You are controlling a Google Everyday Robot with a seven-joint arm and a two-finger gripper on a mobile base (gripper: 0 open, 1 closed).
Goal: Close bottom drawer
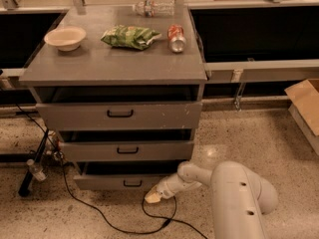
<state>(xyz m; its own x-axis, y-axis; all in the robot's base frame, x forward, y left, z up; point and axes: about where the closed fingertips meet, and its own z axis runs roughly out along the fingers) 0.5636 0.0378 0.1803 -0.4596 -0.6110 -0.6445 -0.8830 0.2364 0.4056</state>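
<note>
Hovering hand (153, 197) low by front of part-open bottom drawer (99, 182), approx 4 o'clock of its black handle (132, 183); not showing whether hand open/closed, can't tell.

Arm (238, 195) is showing smooth, rounded off-white casing with two small dark dots; its yellowish-tipped gripper (152, 197) is sitting just beside the bottom drawer (99, 182).

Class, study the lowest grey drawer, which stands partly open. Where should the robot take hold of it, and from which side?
Likely best: grip the small black handle centred on the grey metal bottom drawer, coming straight from the front, since its flat face juts out that way. The cream pincer sits low, beside that handle.
</note>
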